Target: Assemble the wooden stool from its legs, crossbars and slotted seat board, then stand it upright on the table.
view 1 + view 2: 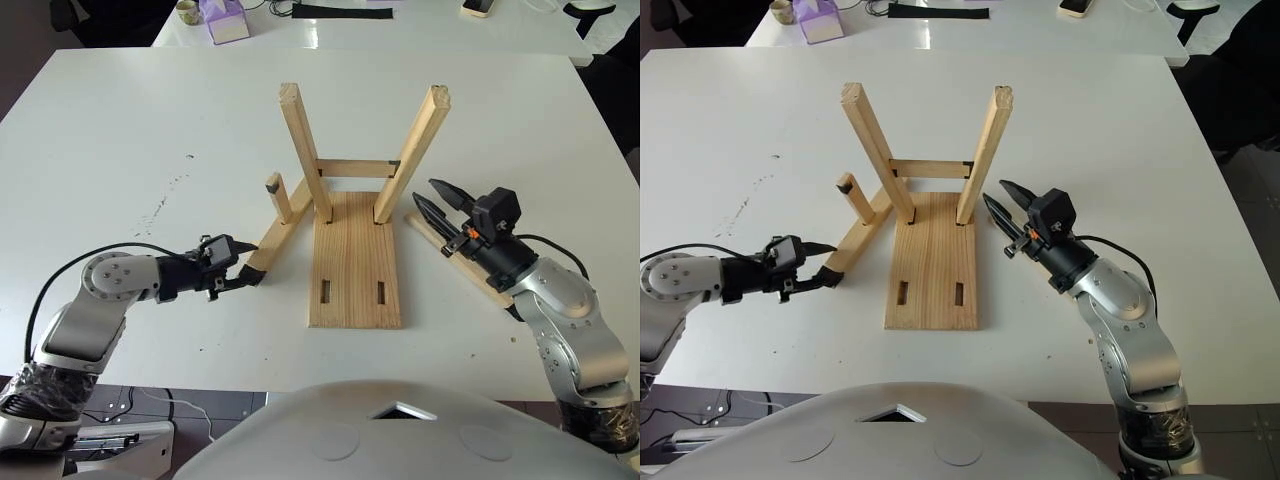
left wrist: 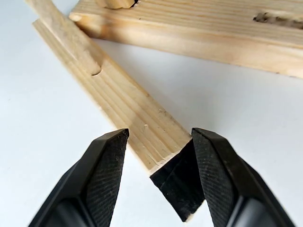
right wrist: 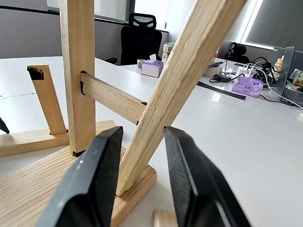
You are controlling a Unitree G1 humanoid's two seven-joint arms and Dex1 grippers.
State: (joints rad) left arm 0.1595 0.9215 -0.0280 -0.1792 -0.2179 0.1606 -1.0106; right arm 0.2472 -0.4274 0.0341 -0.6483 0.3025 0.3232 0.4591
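left gripper [image 1: 243,278] spread around loose leg [image 1: 272,236] end, lower left | right gripper [image 1: 430,196] spread, near upright leg [image 1: 412,150], centre right

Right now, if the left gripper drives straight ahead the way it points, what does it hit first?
The black-capped end of the loose leg lying on the table; it sits between the open fingers of the left gripper. Depth unclear.

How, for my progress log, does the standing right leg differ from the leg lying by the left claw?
The standing right leg sits tilted in the seat board; the lying leg rests on the table at the left claw. The first's crossbar joins the other standing leg; the second's stub ends free. Both are wooden.
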